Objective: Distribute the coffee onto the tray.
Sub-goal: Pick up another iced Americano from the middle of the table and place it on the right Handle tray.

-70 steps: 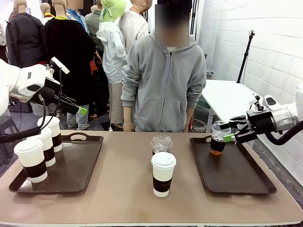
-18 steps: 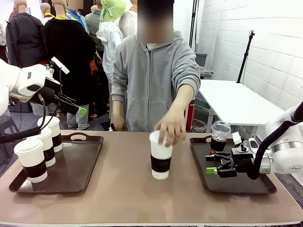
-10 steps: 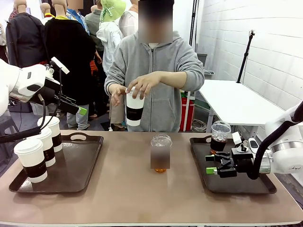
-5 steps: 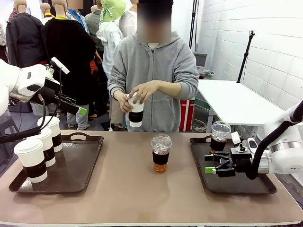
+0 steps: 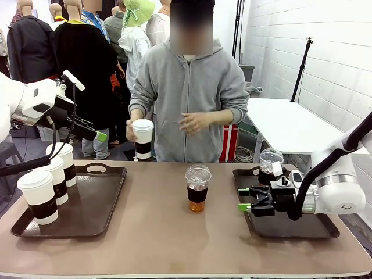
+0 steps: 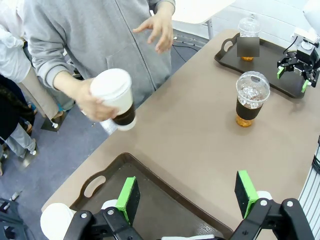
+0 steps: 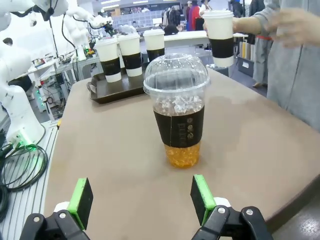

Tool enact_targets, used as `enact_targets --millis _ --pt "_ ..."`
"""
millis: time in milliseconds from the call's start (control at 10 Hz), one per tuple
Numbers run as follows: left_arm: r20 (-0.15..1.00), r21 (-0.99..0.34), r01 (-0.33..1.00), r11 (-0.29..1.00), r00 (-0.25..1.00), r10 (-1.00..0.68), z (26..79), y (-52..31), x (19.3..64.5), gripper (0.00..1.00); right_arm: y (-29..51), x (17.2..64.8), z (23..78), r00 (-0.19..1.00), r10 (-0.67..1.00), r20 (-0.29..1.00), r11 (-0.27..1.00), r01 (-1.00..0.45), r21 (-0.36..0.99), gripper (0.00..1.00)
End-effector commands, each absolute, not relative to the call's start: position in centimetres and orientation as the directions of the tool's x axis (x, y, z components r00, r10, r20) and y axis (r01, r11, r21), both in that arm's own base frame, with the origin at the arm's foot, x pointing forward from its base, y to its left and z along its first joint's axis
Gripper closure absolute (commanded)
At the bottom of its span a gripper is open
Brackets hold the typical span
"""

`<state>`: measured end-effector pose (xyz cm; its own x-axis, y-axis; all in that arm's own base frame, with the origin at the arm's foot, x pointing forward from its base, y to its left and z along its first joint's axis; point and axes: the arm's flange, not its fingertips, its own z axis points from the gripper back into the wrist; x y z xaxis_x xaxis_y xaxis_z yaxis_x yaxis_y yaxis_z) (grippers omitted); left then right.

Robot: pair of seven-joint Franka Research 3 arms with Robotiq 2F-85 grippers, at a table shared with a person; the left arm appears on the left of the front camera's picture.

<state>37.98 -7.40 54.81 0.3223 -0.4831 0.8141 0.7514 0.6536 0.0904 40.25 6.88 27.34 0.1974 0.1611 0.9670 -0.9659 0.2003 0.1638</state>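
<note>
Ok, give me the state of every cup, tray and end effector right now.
Left end effector: open, empty, above the left tray.
Right end effector: open, empty, facing the middle iced cup.
Middle iced cup: upright on the table, lidded.
Second iced cup: upright on the right tray.
Three white cups: upright on the left tray.
Fourth white cup: in the person's hand.

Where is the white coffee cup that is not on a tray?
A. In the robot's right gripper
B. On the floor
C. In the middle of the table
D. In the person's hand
D. The person's hand grips the white lidded cup up in the air beyond the far edge of the table, while the middle of the table holds a clear dome-lidded cup instead.
</note>
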Motion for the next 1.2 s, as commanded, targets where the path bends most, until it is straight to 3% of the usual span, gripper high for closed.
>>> enact_targets --millis 0,1100 --pt "0.816 0.083 0.754 0.652 0.325 -0.479 54.6 -7.3 38.1 0.0 8.5 40.7 26.2 0.162 0.158 0.974 0.209 -0.97 0.128 0.0" --pt "0.816 0.083 0.754 0.652 0.325 -0.479 54.6 -7.3 38.1 0.0 9.7 41.1 26.0 0.186 0.133 0.974 0.17 -0.972 0.162 0.0"
